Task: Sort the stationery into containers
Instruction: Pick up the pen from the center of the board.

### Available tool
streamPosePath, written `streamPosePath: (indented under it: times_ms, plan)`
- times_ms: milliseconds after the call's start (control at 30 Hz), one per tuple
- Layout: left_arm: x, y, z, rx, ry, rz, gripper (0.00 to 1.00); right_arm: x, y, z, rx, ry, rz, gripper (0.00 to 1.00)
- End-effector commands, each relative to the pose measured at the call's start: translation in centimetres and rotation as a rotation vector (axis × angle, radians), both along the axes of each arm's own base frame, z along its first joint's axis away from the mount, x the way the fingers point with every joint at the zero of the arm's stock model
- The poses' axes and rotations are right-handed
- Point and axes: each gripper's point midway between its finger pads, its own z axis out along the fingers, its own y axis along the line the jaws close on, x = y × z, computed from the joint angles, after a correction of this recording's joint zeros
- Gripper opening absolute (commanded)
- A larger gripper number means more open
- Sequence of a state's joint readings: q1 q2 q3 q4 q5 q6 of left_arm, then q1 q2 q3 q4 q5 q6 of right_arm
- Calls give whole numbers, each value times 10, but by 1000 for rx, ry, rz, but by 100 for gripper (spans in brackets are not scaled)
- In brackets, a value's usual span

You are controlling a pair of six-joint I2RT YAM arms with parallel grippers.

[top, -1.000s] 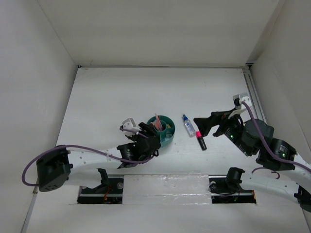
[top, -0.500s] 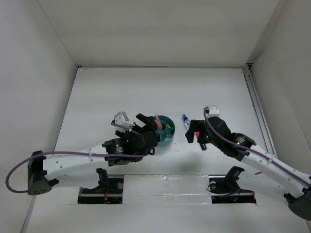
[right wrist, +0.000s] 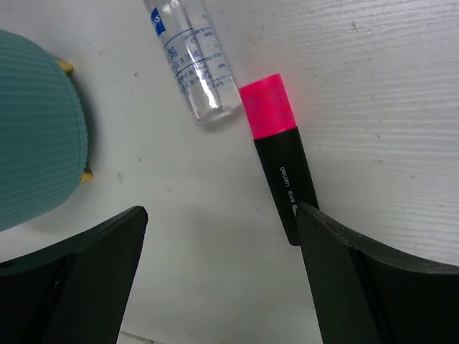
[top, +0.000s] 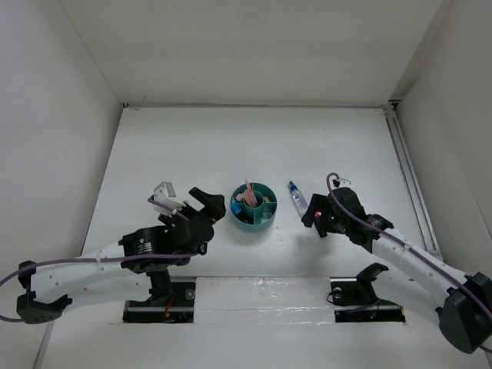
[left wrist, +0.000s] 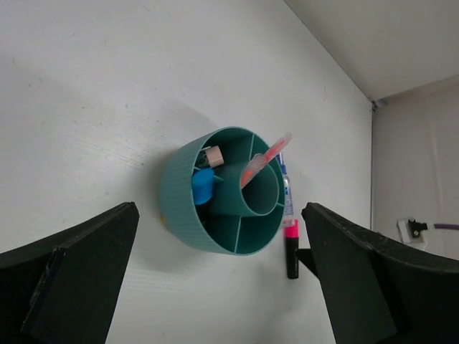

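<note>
Marker (right wrist: 281, 161), pink cap, black barrel: lies flat on the table (top: 192, 146), right of the organizer (top: 255, 221), with the bottle (right wrist: 193, 61) just beside its cap. Cannot tell whether the two touch.

Right gripper (right wrist: 222, 287): jaws spread wide, nothing held, hovering low over the marker. In the overhead view it covers part of the cap.

Key relation: in the right wrist view the marker's long axis runs nearly up-and-down, roughly square to the line the jaws close along. That orientation looks good for a pinch across the barrel. The marker is off-centre, though. Its butt end sits against the right-hand finger (right wrist: 373, 287), and the gap to the other finger is bare table. Judgement: shift sideways toward the marker before descending, clear of the bottle.

Left gripper (left wrist: 222, 283): also released and empty, left of the organizer, well apart from the marker. The right arm is the nearer one.

Organizer contents: pencils (left wrist: 264, 158) lean in the centre cup.
</note>
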State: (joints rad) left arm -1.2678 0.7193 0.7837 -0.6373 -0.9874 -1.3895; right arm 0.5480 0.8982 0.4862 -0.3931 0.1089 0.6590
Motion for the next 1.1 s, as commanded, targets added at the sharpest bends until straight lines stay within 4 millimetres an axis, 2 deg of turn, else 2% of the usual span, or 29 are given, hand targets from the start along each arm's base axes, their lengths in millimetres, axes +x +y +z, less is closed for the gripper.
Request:
streamPosePath:
  times_ms: [0, 100, 200, 267, 433, 500, 533, 567, 600, 733, 767, 900, 967, 1000, 1067]
  plan:
    - [-7, 26, -22, 108, 26, 4, 100, 21, 9, 12, 13, -45, 6, 90]
    - [-9, 27, -21, 100, 12, -21, 100, 23, 5, -3, -25, -8, -24, 90]
    - [-10, 27, -19, 110, 6, -41, 100, 26, 3, -7, -35, 11, -53, 90]
    - [-10, 27, -17, 107, -2, -46, 100, 27, 2, -7, -34, 10, -66, 90]
    - [-8, 22, -25, 151, -9, -63, 100, 30, -5, -3, -48, -15, -104, 90]
    - [-8, 19, -26, 161, -6, -75, 100, 36, -4, 6, -52, -30, -115, 90]
    - [-8, 19, -26, 172, -7, -79, 100, 34, -6, 1, -71, -14, -107, 90]
    - [-7, 17, -27, 174, -7, -79, 100, 38, -6, 7, -70, -30, -114, 90]
    - [-7, 16, -29, 197, -4, -84, 100, 39, -9, 3, -98, -25, -114, 90]
    - [-6, 12, -29, 211, -4, -88, 100, 55, -14, 7, -132, -20, -137, 90]
    - [-6, 12, -26, 214, -8, -92, 100, 57, -15, 1, -159, -2, -135, 90]
    - [-6, 13, -26, 222, -10, -95, 100, 63, -21, -4, -178, 18, -150, 82]
    - [-6, 13, -26, 222, -10, -95, 100, 64, -23, -6, -178, 19, -159, 72]
    - [-5, 15, -23, 216, -18, -87, 100, 65, -21, -1, -160, 3, -155, 70]
    - [-5, 15, -22, 207, -21, -87, 100, 68, -30, -1, -154, 0, -178, 70]
